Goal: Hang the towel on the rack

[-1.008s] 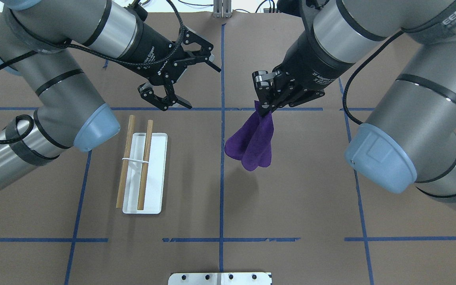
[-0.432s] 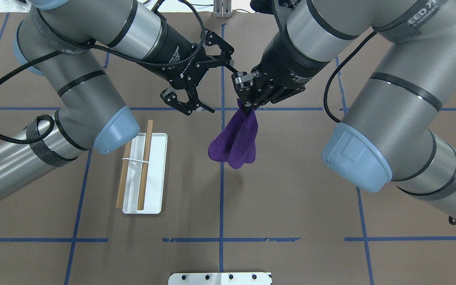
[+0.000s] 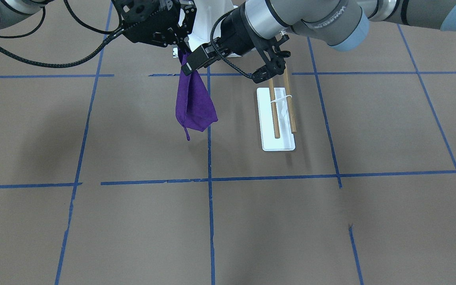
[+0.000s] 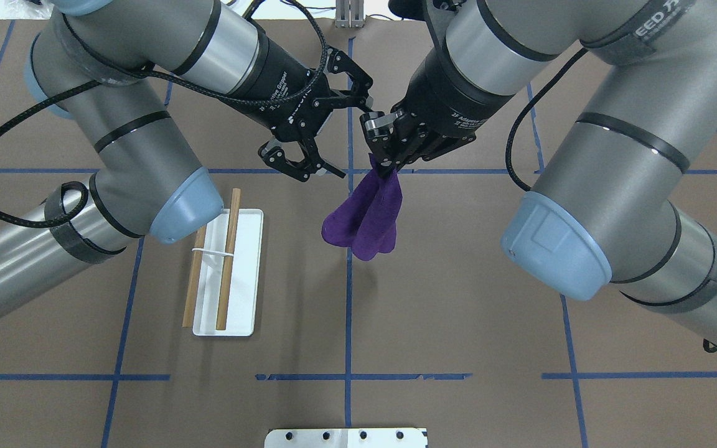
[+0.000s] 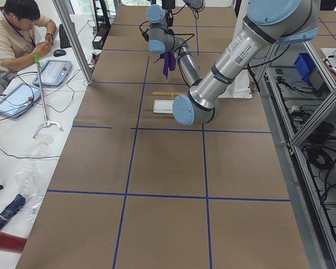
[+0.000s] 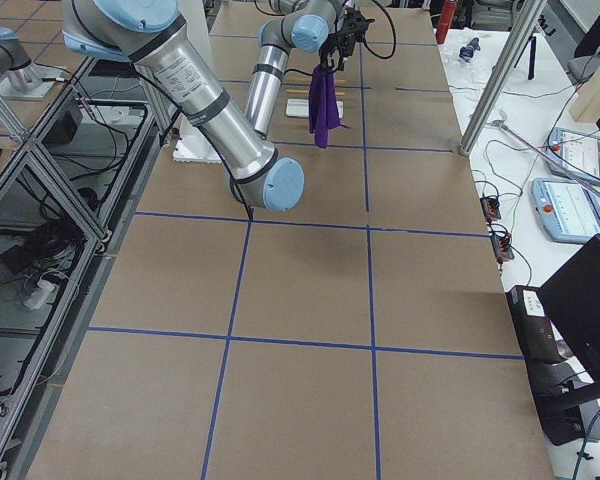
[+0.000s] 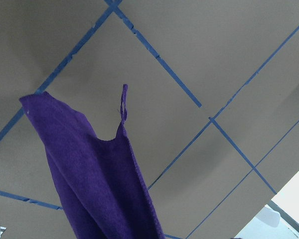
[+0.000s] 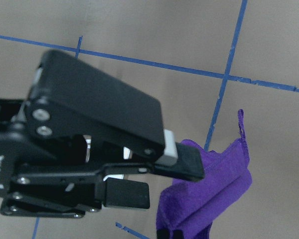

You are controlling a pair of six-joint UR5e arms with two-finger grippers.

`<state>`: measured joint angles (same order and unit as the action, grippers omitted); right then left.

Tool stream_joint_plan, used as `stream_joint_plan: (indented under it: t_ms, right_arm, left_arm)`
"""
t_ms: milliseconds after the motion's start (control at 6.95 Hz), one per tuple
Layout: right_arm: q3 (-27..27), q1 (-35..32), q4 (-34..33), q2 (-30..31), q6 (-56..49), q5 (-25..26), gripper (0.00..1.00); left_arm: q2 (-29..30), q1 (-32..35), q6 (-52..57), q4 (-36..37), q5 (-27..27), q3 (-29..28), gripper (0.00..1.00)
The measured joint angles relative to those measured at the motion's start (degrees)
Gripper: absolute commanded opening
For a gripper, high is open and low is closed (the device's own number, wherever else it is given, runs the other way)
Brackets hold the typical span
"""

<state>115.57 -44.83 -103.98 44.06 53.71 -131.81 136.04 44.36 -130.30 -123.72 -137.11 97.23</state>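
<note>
Right end effector (image 4: 385, 164) clamps purple towel (image 4: 365, 218) aloft; left end effector (image 4: 355, 143) spread wide beside it; rack (image 4: 229, 261) bare, hanging not yet done.

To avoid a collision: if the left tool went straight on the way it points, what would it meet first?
Probably the purple towel, near its top, just below the right tool; depth is unclear.

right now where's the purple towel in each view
front-facing: towel upper middle, left of rack
overhead: towel centre, right of rack
exterior left: towel top centre, beyond rack
exterior right: towel top centre, nearer than rack
left wrist: towel lower left
right wrist: towel bottom right
shared landmark: rack, exterior views only
</note>
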Motion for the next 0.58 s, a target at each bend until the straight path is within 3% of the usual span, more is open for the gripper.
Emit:
stream_joint_plan:
  t_ms: [144,288,576]
  right_arm:
    - [-0.11,0.12,0.17,-0.02,0.01,0.15,0.00]
    - [-0.12,0.26,0.23,-0.05,0.05,0.31,0.00]
    - [-0.03,0.34,0.26,-0.08,0.06,0.39,0.00]
  left_arm:
    - [0.14,-0.17,-0.17,-0.02,0.00,0.07,0.57]
    - [0.22,-0.27,-0.23,-0.07,0.00,0.11,0.48]
    - [0.27,-0.30,-0.22,-0.18,0.00,0.21,0.03]
